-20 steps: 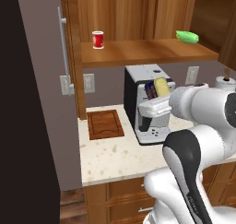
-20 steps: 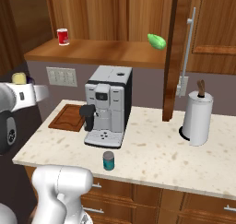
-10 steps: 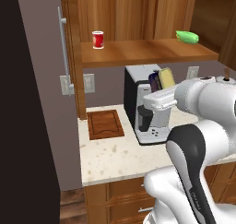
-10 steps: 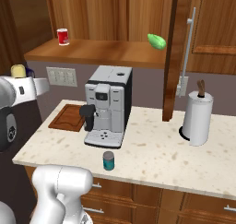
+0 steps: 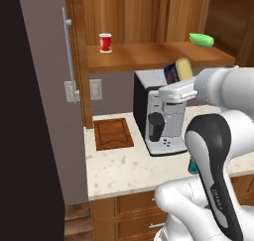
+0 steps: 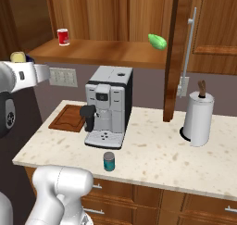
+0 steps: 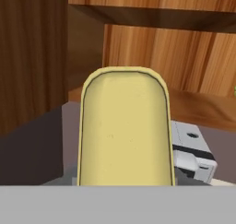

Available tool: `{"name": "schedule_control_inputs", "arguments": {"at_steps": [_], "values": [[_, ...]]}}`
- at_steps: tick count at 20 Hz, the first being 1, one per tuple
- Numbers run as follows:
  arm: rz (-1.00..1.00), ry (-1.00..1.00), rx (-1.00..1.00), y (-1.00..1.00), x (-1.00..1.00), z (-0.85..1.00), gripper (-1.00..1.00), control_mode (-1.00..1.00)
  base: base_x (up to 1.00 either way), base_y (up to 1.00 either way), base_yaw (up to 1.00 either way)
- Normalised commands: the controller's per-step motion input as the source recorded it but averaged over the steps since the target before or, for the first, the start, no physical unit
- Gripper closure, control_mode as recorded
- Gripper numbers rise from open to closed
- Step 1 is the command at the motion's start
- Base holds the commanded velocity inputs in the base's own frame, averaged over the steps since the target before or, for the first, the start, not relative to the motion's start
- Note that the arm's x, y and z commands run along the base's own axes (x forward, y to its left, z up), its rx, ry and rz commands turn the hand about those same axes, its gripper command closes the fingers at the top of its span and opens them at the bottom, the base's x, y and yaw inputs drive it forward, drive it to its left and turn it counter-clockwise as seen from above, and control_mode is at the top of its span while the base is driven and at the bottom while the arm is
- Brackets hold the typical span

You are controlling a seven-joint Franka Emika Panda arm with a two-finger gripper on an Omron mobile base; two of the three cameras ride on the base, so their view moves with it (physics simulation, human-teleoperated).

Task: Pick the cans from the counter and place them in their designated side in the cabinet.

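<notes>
Rising since a second ago, the end effector (image 5: 174, 75) is now carrying the dark blue can (image 5: 177, 70) up from in front of the coffee machine (image 5: 158, 115) to just below the front edge of the cabinet (image 5: 149, 17) shelf board (image 5: 149, 57). It is clamping that can, whose yellow top is looming large in the hand view (image 7: 125, 128) with the shelf behind it. In the right base view the can's yellow end (image 6: 18, 57) is peeking above the arm at 9 o'clock.

The teal can (image 6: 109, 161) is standing upright on the worktop (image 6: 152, 154), near the front edge, at 6 o'clock from the coffee machine and apart from it. In the left base view it is mostly hidden behind the arm.

On the shelf, a red can (image 5: 105, 42) is sitting toward 10 o'clock and a green object (image 5: 201, 39) toward 2 o'clock, well apart. A cutting board (image 5: 112, 134) is lying on the worktop at 9 o'clock of the coffee machine. A paper towel roll (image 6: 199, 119) is standing toward 3 o'clock in the right base view.
</notes>
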Motion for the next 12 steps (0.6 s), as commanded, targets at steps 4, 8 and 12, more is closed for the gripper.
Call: {"name": "schedule_control_inputs", "arguments": {"at_steps": [4, 8, 12], "values": [[0.0, -0.01, 0.0, -0.03, 0.0, 0.07, 1.0, -1.0, 0.0, 0.0, 0.0], [0.0, -0.05, 0.0, -0.08, 0.0, 0.0, 1.0, -1.0, 0.0, 0.0, 0.0], [0.0, -0.06, 0.0, -0.2, 0.01, 0.0, 1.0, -1.0, 0.0, 0.0, 0.0]]}}
